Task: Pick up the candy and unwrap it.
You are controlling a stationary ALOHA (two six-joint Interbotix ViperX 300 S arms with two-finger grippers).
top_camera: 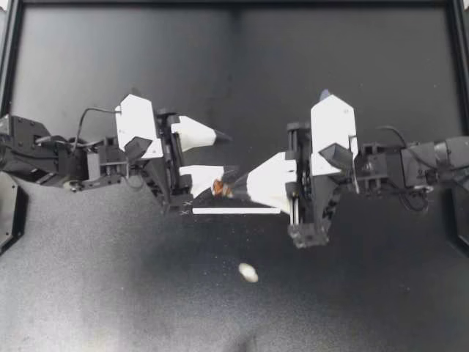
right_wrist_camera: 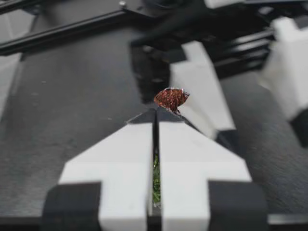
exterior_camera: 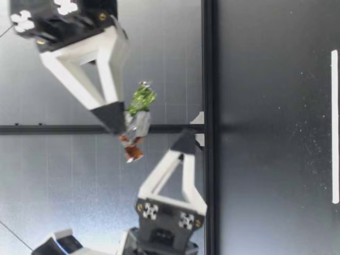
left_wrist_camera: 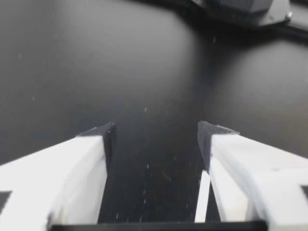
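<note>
1. My left gripper (top_camera: 226, 156) is spread wide with nothing between its fingers.
2. The candy (top_camera: 218, 188), in orange-brown and green foil, hangs above the table (top_camera: 352, 301), close beside one left finger.
3. A small pale scrap (top_camera: 248, 273) lies on the table, apart.
4. My right gripper (top_camera: 234, 188) is pressed together, pinching the candy's wrapper.

The tabletop (top_camera: 110, 293) is seen matt and speckled. The candy wrapper (top_camera: 218, 188) is made of crinkled shiny foil. The right hand (top_camera: 233, 183) is formed of smooth white plastic, matt-tipped.
</note>
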